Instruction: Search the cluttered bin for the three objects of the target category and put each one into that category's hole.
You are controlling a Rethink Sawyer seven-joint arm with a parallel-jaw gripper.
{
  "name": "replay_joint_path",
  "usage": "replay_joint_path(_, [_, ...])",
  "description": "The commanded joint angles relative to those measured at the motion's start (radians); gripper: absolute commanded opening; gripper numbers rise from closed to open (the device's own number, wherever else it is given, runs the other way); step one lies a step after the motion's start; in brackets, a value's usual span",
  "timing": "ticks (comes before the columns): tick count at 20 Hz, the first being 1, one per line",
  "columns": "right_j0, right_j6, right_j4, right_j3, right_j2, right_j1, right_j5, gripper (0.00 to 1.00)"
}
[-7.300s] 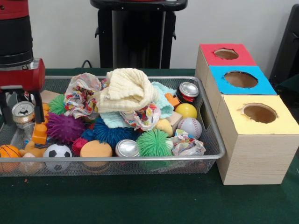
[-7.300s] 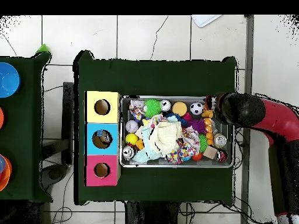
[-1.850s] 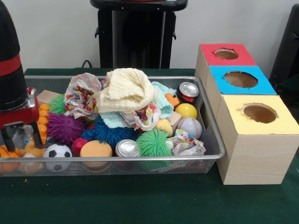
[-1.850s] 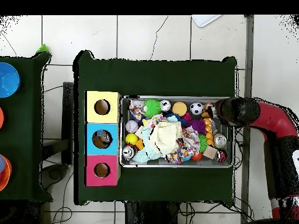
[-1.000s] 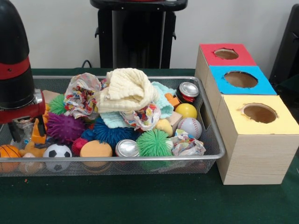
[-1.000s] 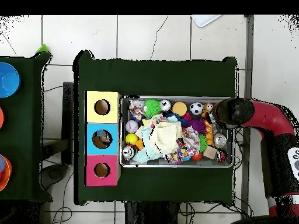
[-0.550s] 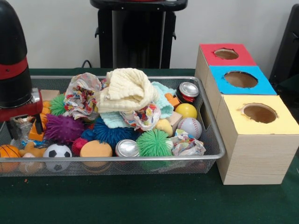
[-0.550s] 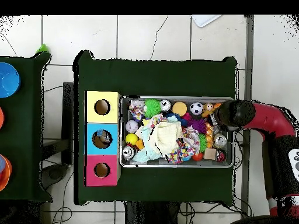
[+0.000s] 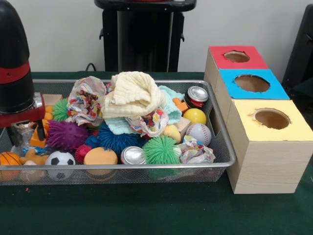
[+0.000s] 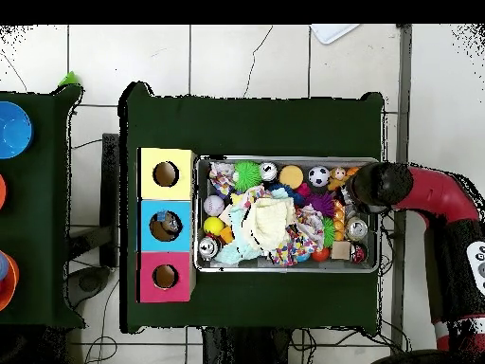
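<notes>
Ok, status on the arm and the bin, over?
Gripper down at end of wire mesh bin, jaws around something crumpled and silvery, still open. Purple spiky ball crowding it alongside. Yellow-topped box hole clear.

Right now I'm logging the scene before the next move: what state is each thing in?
gripper: down in the bin's end, fingers open
wire bin: heaped full
cream cloth: bunched on top of the pile
red-topped can: upright
three-hole box: upright, holes open
</notes>
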State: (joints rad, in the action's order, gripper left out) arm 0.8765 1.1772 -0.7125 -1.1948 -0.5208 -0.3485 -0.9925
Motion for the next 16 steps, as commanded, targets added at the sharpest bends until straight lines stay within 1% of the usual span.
replay_joint_path(1, [-0.018, -0.294, -0.074, 0.009, 0.034, 0.015, -0.115, 1.0])
replay_joint_path(8, [-0.041, -0.272, -0.083, -0.013, 0.054, 0.015, -0.13, 1.0])
replay_joint_path(11, [-0.05, -0.242, -0.087, -0.031, 0.079, 0.004, -0.133, 1.0])
replay_joint_path(16, [-0.065, -0.231, -0.087, -0.057, 0.112, -0.011, -0.137, 1.0])
